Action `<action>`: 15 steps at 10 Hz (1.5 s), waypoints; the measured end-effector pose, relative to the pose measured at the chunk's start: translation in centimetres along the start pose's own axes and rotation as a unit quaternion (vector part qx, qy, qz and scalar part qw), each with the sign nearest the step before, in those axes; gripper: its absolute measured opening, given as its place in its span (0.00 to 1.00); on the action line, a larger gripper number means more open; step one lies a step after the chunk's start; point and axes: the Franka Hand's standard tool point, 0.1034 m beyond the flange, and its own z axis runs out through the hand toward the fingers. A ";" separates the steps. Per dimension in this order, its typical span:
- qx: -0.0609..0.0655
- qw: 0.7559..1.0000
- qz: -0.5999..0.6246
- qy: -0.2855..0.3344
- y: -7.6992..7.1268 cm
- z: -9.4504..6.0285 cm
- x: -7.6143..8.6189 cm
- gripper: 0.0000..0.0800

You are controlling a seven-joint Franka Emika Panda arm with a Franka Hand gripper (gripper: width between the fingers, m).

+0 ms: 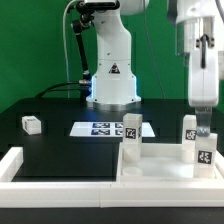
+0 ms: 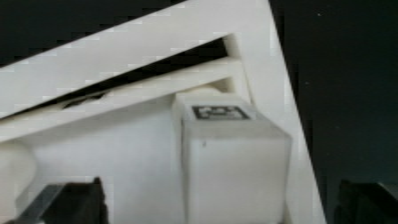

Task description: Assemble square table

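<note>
A: Where is the panel sitting?

B: It is lying flat on the black table, towards the exterior view's right, pushed against the white border bar that is running along the near edge.

A: And the legs?

B: Three are standing upright on the panel. One leg is rising at the panel's corner on the exterior view's left, with a tag facing the camera. The second leg is standing at the corner on the exterior view's right, also showing a tag. The third is standing behind the second. A fourth leg is lying loose on the table, well apart, towards the exterior view's left.

A: What is the gripper doing?

B: It is hanging straight down over the second leg, its fingertips sitting at the top of that leg. In the exterior view I cannot tell whether it is clamping the leg or only hovering around it.

A: Is the wrist view helping?

B: Yes. It is showing the leg from above with its tag, the panel stretching away beneath, and a dark fingertip showing at each lower corner of the frame. The fingers are open around the leg, so the gripper is not clamping it.

A: Anything else on the table?

B: The marker board is lying flat behind the panel, in front of the arm's base.
</note>
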 end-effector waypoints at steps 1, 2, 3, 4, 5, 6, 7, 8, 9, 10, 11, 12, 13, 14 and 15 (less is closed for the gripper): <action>0.003 1.000 -0.011 -0.002 0.1 -0.7 0.6 0.81; 0.004 1.000 -0.010 -0.001 0.1 -0.7 1.1 0.81; 0.004 1.000 -0.012 0.000 0.2 -0.6 1.0 0.81; 0.003 1.000 -0.012 0.001 0.2 -0.5 1.0 0.81; 0.003 1.000 -0.013 0.001 0.3 -0.5 1.1 0.81; 0.003 1.000 -0.013 0.001 0.3 -0.4 1.1 0.81; 0.003 1.000 -0.013 0.002 0.3 -0.4 1.1 0.81; 0.002 1.000 -0.013 0.002 0.3 -0.4 1.1 0.81; 0.007 1.000 -0.031 0.003 0.4 -0.4 1.5 0.81; 0.015 0.998 -0.064 0.006 1.0 -0.6 3.2 0.81; 0.014 0.995 -0.094 0.010 2.0 -1.0 4.9 0.81; 0.017 0.995 -0.101 0.003 2.0 -2.2 5.6 0.81; 0.023 0.990 -0.137 -0.005 1.7 -3.6 6.6 0.81; 0.028 0.980 -0.197 -0.007 1.6 -4.6 7.9 0.81; 0.025 0.976 -0.218 -0.004 1.7 -4.3 7.8 0.81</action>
